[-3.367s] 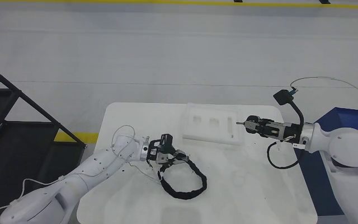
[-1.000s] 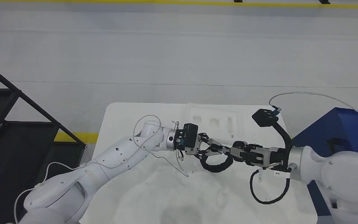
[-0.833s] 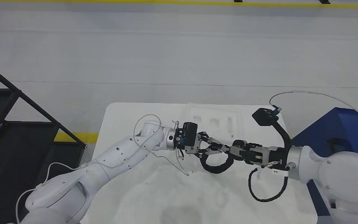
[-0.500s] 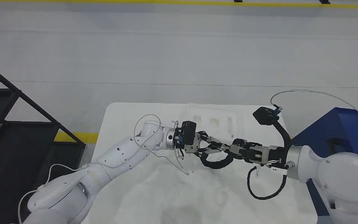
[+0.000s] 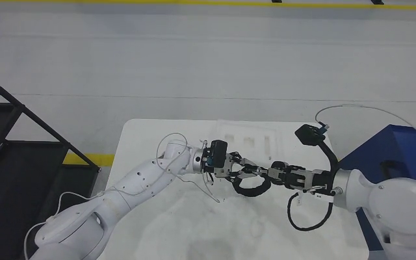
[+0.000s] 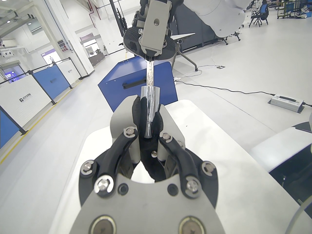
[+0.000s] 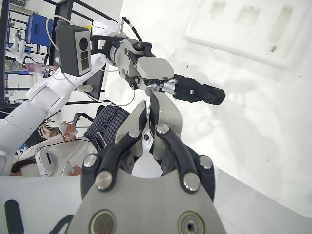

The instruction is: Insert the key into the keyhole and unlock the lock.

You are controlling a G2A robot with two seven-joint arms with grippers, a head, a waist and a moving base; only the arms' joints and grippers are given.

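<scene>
A: Left gripper [image 6: 148, 113] clamped on the lock [image 6: 150, 93], raised over mid-table [image 5: 214, 234], near its far side. Stiff chrome barrel, likely slick; floppy black cable [image 5: 252, 188] dangling.

B: Rightward, key [image 6: 150, 74] pinched flat in the right gripper [image 7: 149, 108], tip at the keyhole [image 7: 149, 90]. Thin, light, probably bends if skewed.

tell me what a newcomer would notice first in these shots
Two arms meet tip to tip above the table. The left fingers are shut on a chrome lock trailing a black cable; the right fingers hold a key with its tip at the lock's end. A white foam tray lies at the table's far side.
</scene>
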